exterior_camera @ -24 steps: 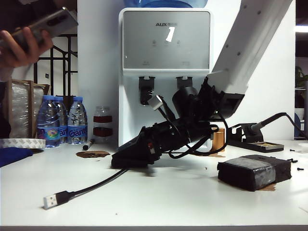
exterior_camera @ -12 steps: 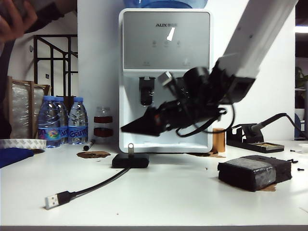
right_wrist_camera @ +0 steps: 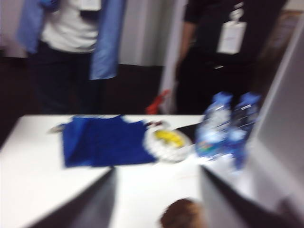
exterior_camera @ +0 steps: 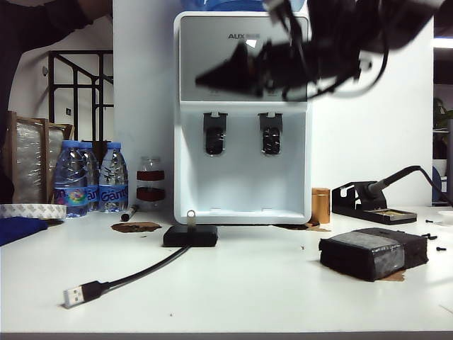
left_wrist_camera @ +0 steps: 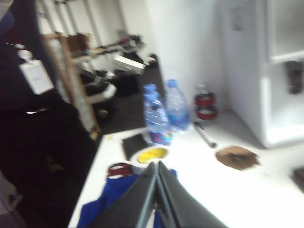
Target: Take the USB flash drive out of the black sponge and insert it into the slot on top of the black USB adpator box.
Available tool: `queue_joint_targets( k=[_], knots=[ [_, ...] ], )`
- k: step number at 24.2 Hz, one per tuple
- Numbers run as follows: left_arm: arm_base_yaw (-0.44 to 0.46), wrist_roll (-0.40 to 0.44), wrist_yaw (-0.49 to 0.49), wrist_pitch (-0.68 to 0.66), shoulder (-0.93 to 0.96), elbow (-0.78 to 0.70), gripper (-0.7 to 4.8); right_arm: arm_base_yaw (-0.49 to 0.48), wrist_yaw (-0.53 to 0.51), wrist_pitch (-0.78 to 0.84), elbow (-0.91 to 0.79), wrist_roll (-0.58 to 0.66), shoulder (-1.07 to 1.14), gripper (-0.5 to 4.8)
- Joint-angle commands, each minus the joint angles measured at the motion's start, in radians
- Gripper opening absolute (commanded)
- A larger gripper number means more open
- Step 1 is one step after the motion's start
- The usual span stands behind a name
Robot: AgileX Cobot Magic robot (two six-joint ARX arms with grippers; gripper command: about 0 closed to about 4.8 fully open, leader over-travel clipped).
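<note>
The USB flash drive (exterior_camera: 190, 215) stands upright, loop end up, on top of the black USB adpator box (exterior_camera: 191, 236); the slot is hidden under it. The box's cable runs to a silver plug (exterior_camera: 74, 295) near the table's front. The black sponge (exterior_camera: 373, 251) lies on the right of the table. My right gripper (exterior_camera: 216, 73) hangs blurred, high above the box in front of the dispenser. In the right wrist view this gripper (right_wrist_camera: 156, 173) is open and holds nothing. My left gripper (left_wrist_camera: 157, 164) is shut and empty, over the table's left end; the exterior view does not show it.
A white water dispenser (exterior_camera: 243, 113) stands behind the box. Water bottles (exterior_camera: 88, 177), a brown stain (exterior_camera: 136, 227), a tape roll (left_wrist_camera: 148, 156) and a blue cloth (right_wrist_camera: 102, 140) are on the left. A soldering stand (exterior_camera: 371, 202) is at the back right. People stand beyond the table.
My right gripper has risen from the adaptor box to the height of the dispenser's top, leaving the flash drive standing in the box. The box and sponge have not moved.
</note>
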Motion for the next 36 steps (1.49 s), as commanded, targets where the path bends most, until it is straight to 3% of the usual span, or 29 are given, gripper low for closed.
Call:
queue_joint_targets(
  k=[1, 6, 8, 12, 13, 15, 18, 21, 26, 29, 31, 36],
  knots=[
    [0.003, -0.003, -0.017, 0.167, 0.003, -0.069, -0.04, -0.006, 0.159, -0.025, 0.002, 0.016, -0.109, 1.77],
    [0.003, -0.005, -0.01, 0.369, 0.003, -0.188, -0.04, -0.046, 0.346, -0.204, 0.002, 0.028, -0.32, 1.84],
    [0.003, -0.004, -0.052, 0.429, 0.004, -0.236, -0.04, -0.063, 0.529, -0.245, 0.002, 0.027, -0.406, 1.84],
    [0.008, 0.01, -0.1, 0.5, 0.004, -0.319, -0.04, -0.138, 0.622, -0.283, 0.001, 0.046, -0.533, 1.74],
    [0.013, 0.011, -0.097, 0.505, 0.004, -0.326, -0.04, -0.153, 0.649, -0.295, 0.001, 0.046, -0.552, 1.4],
    [0.035, 0.011, -0.077, 0.531, 0.003, -0.343, -0.04, -0.224, 0.698, -0.318, 0.001, 0.058, -0.603, 0.13],
    [0.073, 0.01, -0.029, 0.543, 0.003, -0.375, -0.04, -0.317, 0.72, -0.391, 0.001, 0.095, -0.663, -0.02],
    [0.113, -0.047, 0.102, 0.562, -0.013, -0.436, -0.04, -0.404, 0.696, -0.53, -0.003, 0.109, -0.775, -0.02],
    [0.109, -0.162, 0.15, 0.506, -0.013, -0.436, -0.04, -0.409, 0.677, -0.679, -0.054, 0.113, -1.067, -0.02],
    [0.11, -0.161, 0.196, 0.281, -0.013, -0.436, -0.04, -0.406, 0.658, -0.968, -0.056, 0.097, -1.23, -0.02],
    [0.112, -0.161, 0.194, 0.282, -0.013, -0.436, -0.04, -0.393, 0.734, -1.014, -0.089, 0.093, -1.342, -0.02],
    [0.113, -0.139, 0.193, 0.279, -0.013, -0.436, -0.04, -0.394, 0.786, -1.03, -0.18, 0.118, -1.632, -0.02]
  ],
)
